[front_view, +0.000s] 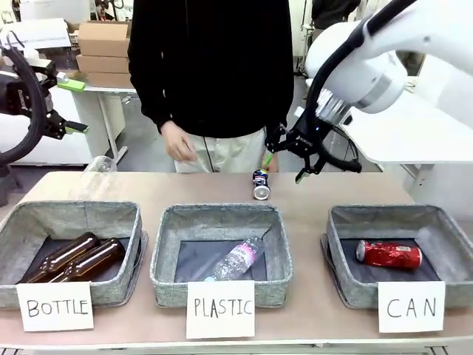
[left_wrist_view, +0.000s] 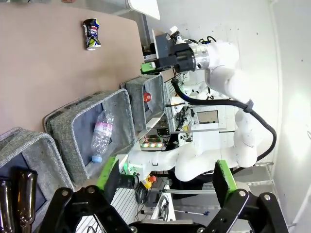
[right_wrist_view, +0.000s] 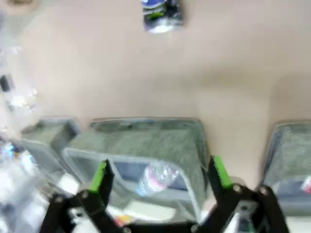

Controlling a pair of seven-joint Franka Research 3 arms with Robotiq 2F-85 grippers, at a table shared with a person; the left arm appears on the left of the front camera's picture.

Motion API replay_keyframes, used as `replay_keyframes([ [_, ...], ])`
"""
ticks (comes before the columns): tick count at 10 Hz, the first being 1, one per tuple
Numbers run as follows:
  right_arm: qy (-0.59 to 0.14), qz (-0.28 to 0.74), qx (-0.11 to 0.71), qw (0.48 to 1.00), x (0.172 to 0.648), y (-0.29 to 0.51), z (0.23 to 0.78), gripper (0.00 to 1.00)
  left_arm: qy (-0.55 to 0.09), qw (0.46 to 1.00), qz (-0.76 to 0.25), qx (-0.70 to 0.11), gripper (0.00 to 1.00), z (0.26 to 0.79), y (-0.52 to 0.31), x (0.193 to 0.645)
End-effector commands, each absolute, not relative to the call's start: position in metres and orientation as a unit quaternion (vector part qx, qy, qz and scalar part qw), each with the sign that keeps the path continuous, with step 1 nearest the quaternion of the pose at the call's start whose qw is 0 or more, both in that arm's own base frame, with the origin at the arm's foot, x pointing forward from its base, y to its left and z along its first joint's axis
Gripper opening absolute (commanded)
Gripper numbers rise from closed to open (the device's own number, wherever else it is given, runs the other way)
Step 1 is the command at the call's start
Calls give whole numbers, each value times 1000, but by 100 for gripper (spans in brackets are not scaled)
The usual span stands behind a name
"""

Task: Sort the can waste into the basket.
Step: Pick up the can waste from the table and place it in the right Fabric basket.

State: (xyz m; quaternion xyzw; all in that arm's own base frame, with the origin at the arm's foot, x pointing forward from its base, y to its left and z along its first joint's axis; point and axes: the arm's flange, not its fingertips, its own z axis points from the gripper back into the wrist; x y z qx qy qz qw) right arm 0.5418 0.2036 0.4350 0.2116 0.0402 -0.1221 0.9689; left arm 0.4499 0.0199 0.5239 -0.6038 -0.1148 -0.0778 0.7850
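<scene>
A dark blue and silver can lies on the tan table near its far edge, in front of the person. It also shows in both wrist views: the can and, blurred, the can. My right gripper hovers open just right of and above it, with nothing between its fingers; in its own view the right gripper is spread wide. A red can lies in the grey basket signed "CAN" at the right. My left gripper is raised at the far left, and the left gripper stands open and empty.
The middle basket, signed "PLASTIC", holds a clear bottle. Two brown bottles lie in the left basket, signed "BOTTLE". Another clear bottle lies at the table's far left. The person's hand hangs behind the far edge.
</scene>
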Motion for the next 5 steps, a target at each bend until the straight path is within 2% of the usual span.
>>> replay_keyframes([
  [1,48,-272,71,959,586,247,413,100,-119,785,-77,-603,100,527,20,449],
  [2,42,-266,84,959,606,256,407,100,-119,785,-77,-603,100,527,20,449],
  [5,18,-284,46,958,656,274,368,100,-119,785,-77,-603,100,527,20,449],
])
